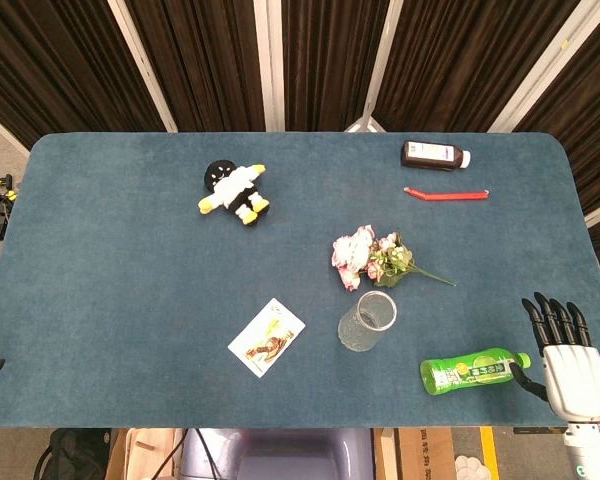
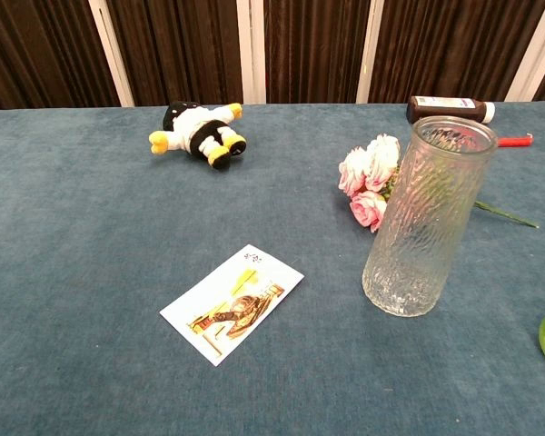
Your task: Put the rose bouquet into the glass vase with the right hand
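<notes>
The rose bouquet [image 1: 373, 258] is seen lying flat on the table [image 1: 130, 300], just behind the upright glass vase [image 1: 367, 321]. The right hand [image 1: 568, 352] is held empty, fingers apart, near a green bottle [image 1: 474, 370]. The left hand is hidden from both views except for a fingertip at the left edge of the head view.

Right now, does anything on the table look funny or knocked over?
Nothing is spilled or broken. The green bottle and brown bottle lie on their sides, and the rose bouquet lies flat behind the upright, empty glass vase. The right hand holds nothing.
</notes>
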Robot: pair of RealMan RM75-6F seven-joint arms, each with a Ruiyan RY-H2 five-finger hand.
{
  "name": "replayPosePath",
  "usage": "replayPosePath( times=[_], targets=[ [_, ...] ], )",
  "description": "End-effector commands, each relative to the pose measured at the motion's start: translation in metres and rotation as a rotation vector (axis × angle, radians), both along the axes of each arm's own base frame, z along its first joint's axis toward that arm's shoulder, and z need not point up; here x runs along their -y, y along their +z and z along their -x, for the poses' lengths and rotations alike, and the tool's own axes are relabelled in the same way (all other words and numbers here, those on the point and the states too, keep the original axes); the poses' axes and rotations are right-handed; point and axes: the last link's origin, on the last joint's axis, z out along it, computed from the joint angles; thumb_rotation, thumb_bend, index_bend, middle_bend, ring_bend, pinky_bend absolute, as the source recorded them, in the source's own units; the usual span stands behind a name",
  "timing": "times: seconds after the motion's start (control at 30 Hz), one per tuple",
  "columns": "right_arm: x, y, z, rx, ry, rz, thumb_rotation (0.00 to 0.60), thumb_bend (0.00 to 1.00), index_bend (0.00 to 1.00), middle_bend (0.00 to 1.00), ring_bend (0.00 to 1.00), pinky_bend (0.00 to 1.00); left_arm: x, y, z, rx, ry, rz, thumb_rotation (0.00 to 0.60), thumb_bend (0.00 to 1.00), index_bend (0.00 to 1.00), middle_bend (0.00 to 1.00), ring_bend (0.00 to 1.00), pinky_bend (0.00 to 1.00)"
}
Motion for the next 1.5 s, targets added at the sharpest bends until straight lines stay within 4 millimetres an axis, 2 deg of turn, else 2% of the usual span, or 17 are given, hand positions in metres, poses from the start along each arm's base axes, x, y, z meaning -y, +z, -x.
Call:
replayPosePath(
  times=[0.03,0.73,1.0,1.2,1.33,1.5],
  targets=[
    [0.001,-0.004,-0.002,-0.009,0.007,-0.01,0.6,0.17,0.06,0.07,0.07,0.0,0.001,0.002,0.001,-0.001,0.001,-0.004,0.6,0.2,0.17,0.0,0.0,0.0],
    [-0.006,-0.001,-0.004,0.025,0.016,-0.042,0.6,0.13,0.05,0.07,0.07,0.0,0.0,-0.005,-0.003,-0.012,-0.009,0.015,0.6,0.2,0.17,0.0,0.0,0.0],
    [0.002,-0.005,-0.002,0.062,-0.002,-0.068,0.6,0.13,0.05,0.06,0.07,0.0,0.0,-0.004,-0.003,-0.006,-0.008,0.005,0.6,0.2,0.17,0.0,0.0,0.0],
    [0.026,0.002,-0.004,0.13,-0.004,-0.132,0.6,0.13,0.05,0.05,0.06,0.0,0.0,-0.002,-0.003,0.002,-0.006,-0.004,0.6,0.2,0.17,0.0,0.0,0.0],
    [0.056,0.016,-0.011,0.124,-0.029,-0.193,0.6,0.13,0.05,0.05,0.06,0.0,-0.001,-0.004,-0.003,0.0,-0.001,-0.006,0.6,0.2,0.17,0.0,0.0,0.0],
    [0.1,0.021,-0.038,0.101,-0.025,-0.248,0.6,0.13,0.02,0.04,0.05,0.0,-0.003,-0.009,-0.005,-0.014,-0.002,0.007,0.6,0.2,0.17,0.0,0.0,0.0]
  ],
)
